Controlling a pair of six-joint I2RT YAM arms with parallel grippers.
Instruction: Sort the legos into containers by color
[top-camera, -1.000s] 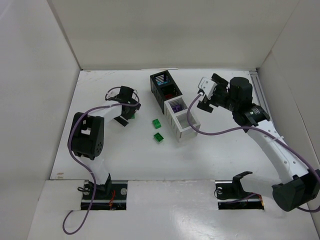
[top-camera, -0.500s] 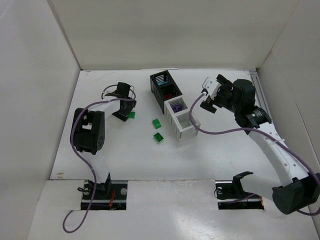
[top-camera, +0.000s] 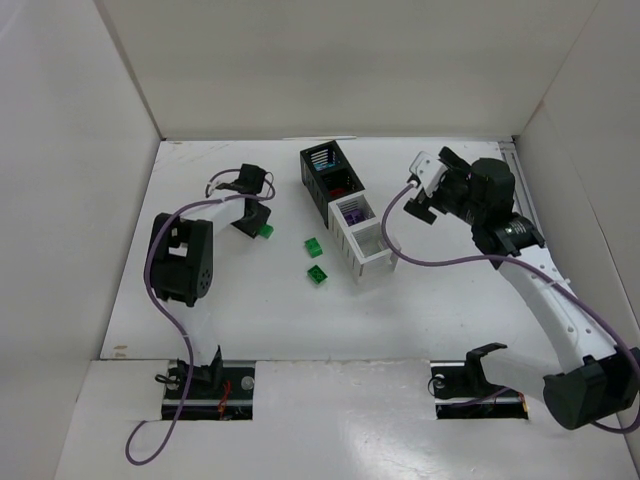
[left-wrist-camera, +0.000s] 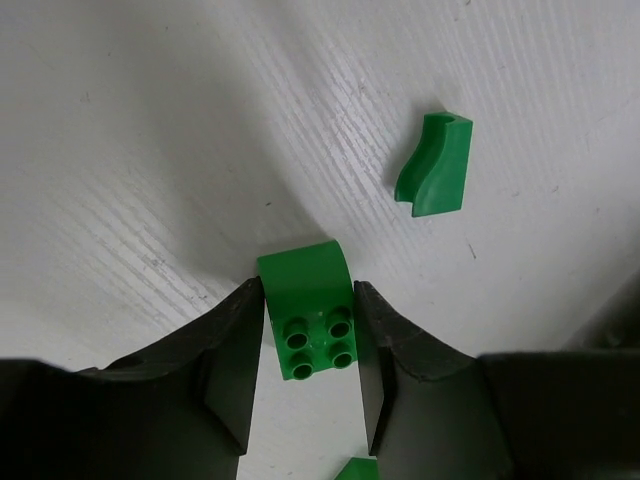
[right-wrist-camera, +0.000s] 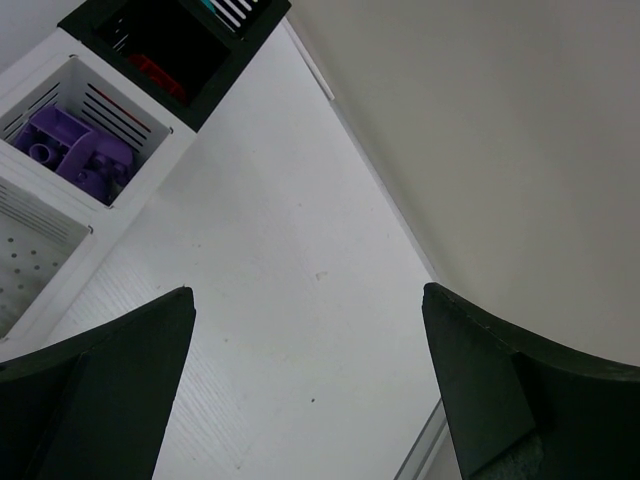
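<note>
From above, the left pincer (top-camera: 258, 220) mostly covers what it has. Only a corner of a green brick (top-camera: 267, 231) shows at its tip, and the fingers cannot be made out. The right pincer (top-camera: 420, 205) is also too small there to judge its opening. The contents of the two black bins are dark and hard to read from overhead.

The left wrist camera shows the green brick (left-wrist-camera: 305, 330) sitting squarely between the two black fingers (left-wrist-camera: 235, 350). Its studs face the lens and one finger presses on each side, so the left pincer (left-wrist-camera: 307, 292) is clamped on it. Whether the brick is resting on the white surface (left-wrist-camera: 150, 150) or just off it cannot be told. A curved green piece (left-wrist-camera: 433, 178) lies apart from it, beyond the fingertips. A green sliver (left-wrist-camera: 355, 468) is cut off at the bottom edge.

The overhead view alone shows two more green bricks (top-camera: 313, 246) (top-camera: 317, 274) lying loose between the left pincer and the row of bins (top-camera: 372, 266).

The right wrist camera shows the right pincer (right-wrist-camera: 306, 295) spread wide with nothing in it, hanging beside the row. It also shows purple pieces (right-wrist-camera: 75, 150) in a white bin (right-wrist-camera: 176, 140), a red piece (right-wrist-camera: 160, 65) in the neighbouring black bin (right-wrist-camera: 210, 100), and a bare white bin (right-wrist-camera: 30, 250) cut off at the frame's left edge.
</note>
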